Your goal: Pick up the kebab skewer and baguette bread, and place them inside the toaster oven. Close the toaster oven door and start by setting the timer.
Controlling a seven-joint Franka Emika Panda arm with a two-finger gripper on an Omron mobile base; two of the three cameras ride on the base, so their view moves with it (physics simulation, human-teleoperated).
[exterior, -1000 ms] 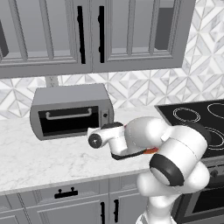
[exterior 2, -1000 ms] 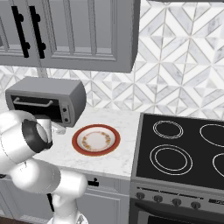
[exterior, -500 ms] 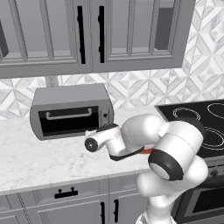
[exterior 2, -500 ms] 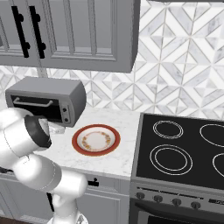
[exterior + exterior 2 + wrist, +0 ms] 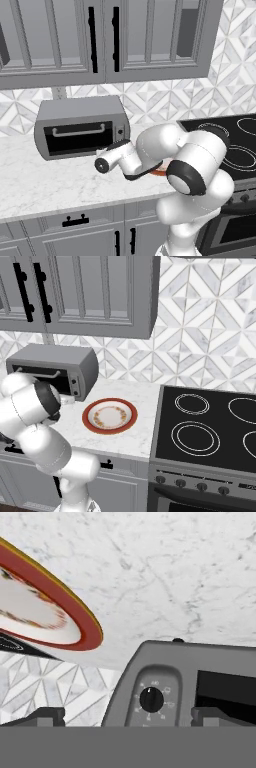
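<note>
The silver-grey toaster oven (image 5: pixel 80 127) stands on the marble counter by the wall, and its dark glass door (image 5: pixel 75 137) with the bar handle is shut. In the hand view, which is rolled upside down, my gripper (image 5: pixel 130 714) is open. Its two dark fingertips (image 5: pixel 46 714) stand wide apart, a short way in front of the oven's knob panel. The black timer knob (image 5: pixel 151 699) lies between them, untouched. My arm (image 5: pixel 150 152) reaches left toward the oven's right side. The kebab skewer and the baguette bread are hidden from view.
A red-rimmed plate (image 5: pixel 109 415) with nothing on it sits on the counter just right of the oven (image 5: pixel 50 368). A black stovetop (image 5: pixel 210 426) lies further right. Grey wall cabinets (image 5: pixel 105 40) hang above, and drawers line the counter front.
My wrist has sunk slightly and eased closer to the oven's right side. The oven door stays shut and the gripper stays open.
</note>
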